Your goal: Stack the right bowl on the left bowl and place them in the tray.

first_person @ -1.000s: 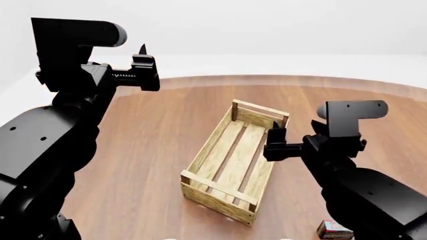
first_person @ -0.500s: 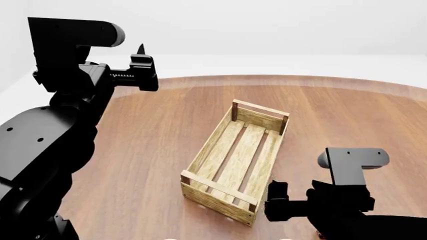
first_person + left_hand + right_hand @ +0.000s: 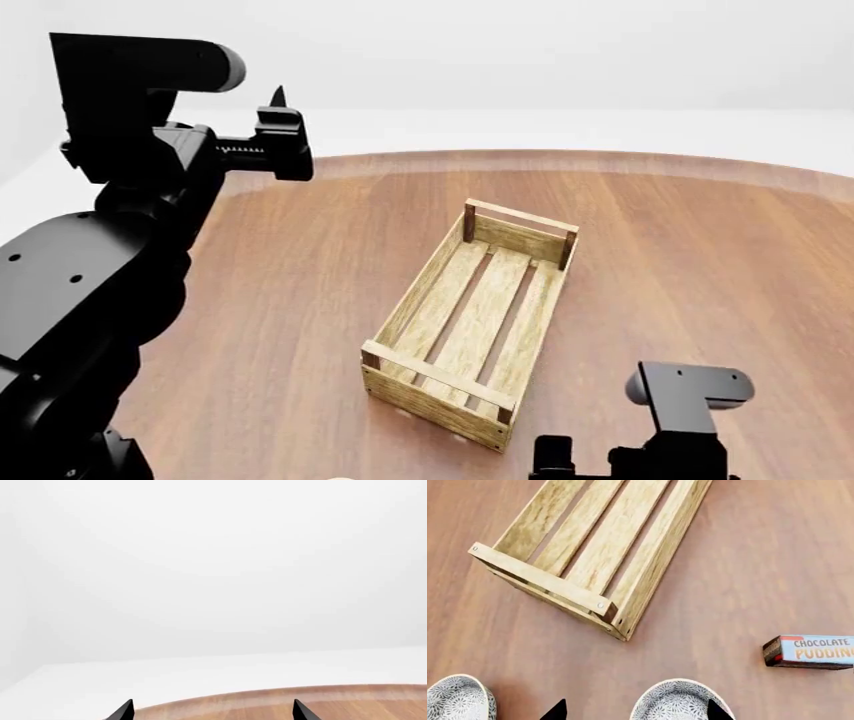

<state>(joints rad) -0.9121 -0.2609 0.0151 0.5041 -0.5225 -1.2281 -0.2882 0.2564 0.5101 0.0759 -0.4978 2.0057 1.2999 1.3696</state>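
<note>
The tray [image 3: 470, 318], a light wooden slatted crate, lies empty in the middle of the round wooden table. In the right wrist view its near corner [image 3: 606, 607] shows, and two patterned grey-white bowls sit in front of it. The right bowl [image 3: 679, 702] lies partly between the fingertips of my open right gripper [image 3: 635, 711], nearer one fingertip. The left bowl [image 3: 457, 699] is off to the side, cut by the frame edge. My left gripper [image 3: 212, 712] is open and empty, held high over the table's far left [image 3: 283, 105], away from tray and bowls.
A small red-brown chocolate pudding box [image 3: 812, 651] lies on the table to the right of the right bowl. The table's curved far edge [image 3: 287, 696] shows under the left gripper. My right arm [image 3: 683, 400] fills the head view's bottom right.
My right arm has dropped from beside the tray's far end down towards the near edge of the table, almost out of the head view. The left arm has barely moved.
</note>
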